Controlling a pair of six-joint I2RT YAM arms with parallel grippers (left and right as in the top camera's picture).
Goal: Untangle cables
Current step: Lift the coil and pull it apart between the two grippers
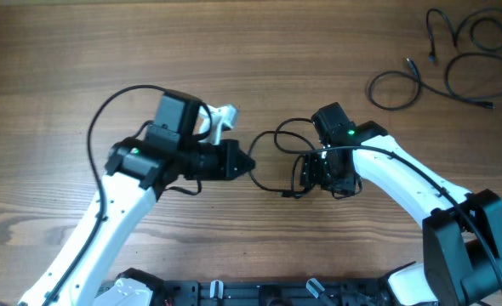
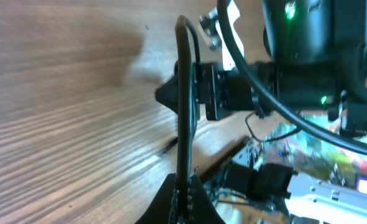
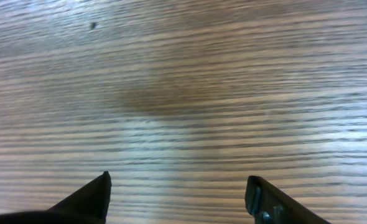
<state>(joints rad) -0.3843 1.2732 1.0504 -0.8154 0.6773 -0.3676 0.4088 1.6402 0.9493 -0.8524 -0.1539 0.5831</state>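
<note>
From above, the left pincer (image 1: 249, 161) is clamped shut on one thin black cord (image 1: 268, 186). The cord leaves its tip and curves across the worktop (image 1: 81, 51) toward the right pincer (image 1: 323, 180). The other cables (image 1: 451, 70) lie in loose curls well beyond the right pincer, off at the far right corner and apart from both arms.

On the left wrist view, the cord (image 2: 183, 93) rises straight out of the closed left pincer (image 2: 183, 194). Its long axis points directly away from the tips, then it bends over at the far end.

On the right wrist view, the right pincer (image 3: 178, 194) gapes open, with bare worktop (image 3: 183, 93) showing between its fingers (image 3: 96, 193).
</note>
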